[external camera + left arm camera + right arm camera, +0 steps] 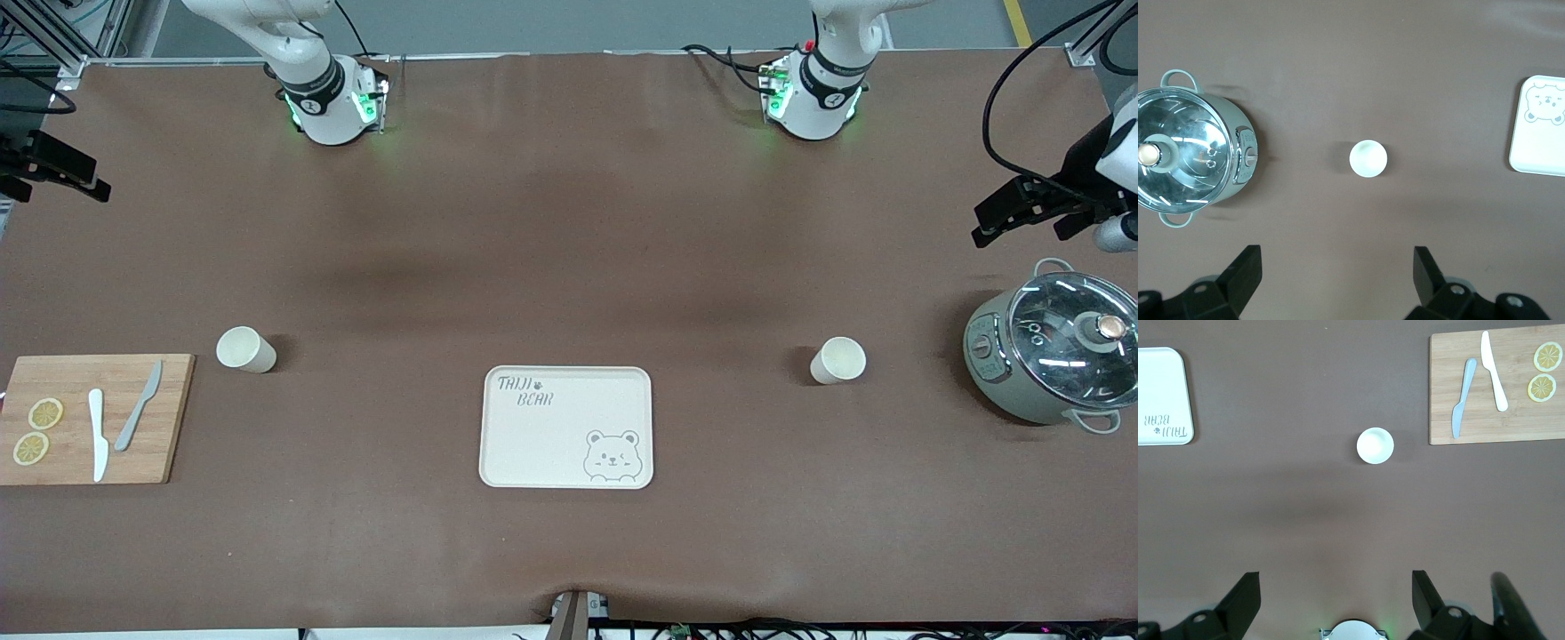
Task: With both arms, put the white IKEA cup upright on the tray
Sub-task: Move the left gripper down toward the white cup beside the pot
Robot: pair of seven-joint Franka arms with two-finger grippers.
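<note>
We are hovering both grippers, left (1335,273) and right (1335,597), jaws open, needing centred descents onto each upright cup (837,360) before the tray (566,428).

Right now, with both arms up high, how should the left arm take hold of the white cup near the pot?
The cup stands upright on the table, mouth up, between the pot and the tray. Best come straight down with the left tool, already open, and pinch the rim wall, one finger inside, one outside. Nothing crowds it.
</note>
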